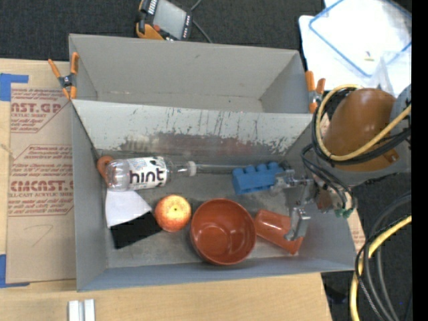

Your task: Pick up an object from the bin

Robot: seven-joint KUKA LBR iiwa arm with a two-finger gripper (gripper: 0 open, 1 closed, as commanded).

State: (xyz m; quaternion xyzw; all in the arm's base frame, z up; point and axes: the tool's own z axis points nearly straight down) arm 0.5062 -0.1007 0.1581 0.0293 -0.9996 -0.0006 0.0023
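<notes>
I have the claw [294, 204] low in the right end of the bin [87, 179]. Its fingers stand apart and I see nothing between them. One finger sits just beside the right end of the blue toothed block [255, 178]. The other comes down onto the round orange-red cup [271, 227] lying on its side against the right wall.

I judge that orange-red cup to be the likeliest pick, because the lower finger touches it. It lies tight between the wall and the orange-red bowl [223, 233], so the fingers have little room either side.

The blue block lies free on the floor near the back slope and would be easier to straddle.

Everything else is well clear to the left. The apple [173, 212] rests against the bowl, the clear bottle [137, 173] lies on its side, and a white-and-black card [130, 219] leans in the corner.
</notes>
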